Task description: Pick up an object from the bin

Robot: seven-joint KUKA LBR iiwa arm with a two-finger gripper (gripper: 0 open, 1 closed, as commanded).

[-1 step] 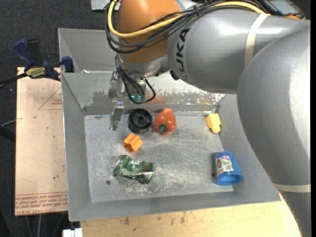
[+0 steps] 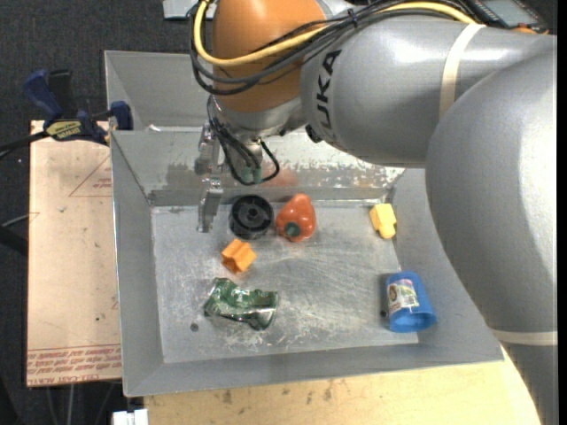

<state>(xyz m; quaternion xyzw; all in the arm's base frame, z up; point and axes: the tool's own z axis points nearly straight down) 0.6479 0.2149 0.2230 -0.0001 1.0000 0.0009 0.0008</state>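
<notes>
Closest to the lens is the robot's grey arm (image 2: pixel 478 149), with the letters UKA readable on it. Its claw (image 2: pixel 210 211) hangs low by the back wall of the bin (image 2: pixel 142 326), just left of a black round cap (image 2: pixel 251 216). Whether it is apart or together I cannot tell. I judge it could close beside the cap, or push it against the orange pepper toy (image 2: pixel 297 220) next to it. The label on the blue cup (image 2: pixel 407 304) is not readable.

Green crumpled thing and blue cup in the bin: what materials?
The green crumpled packet: probably thin plastic film or foil, glossy; sharp creases and glints. The blue cup: likely moulded plastic, smooth with a slight sheen; printed label, possibly paper.
</notes>
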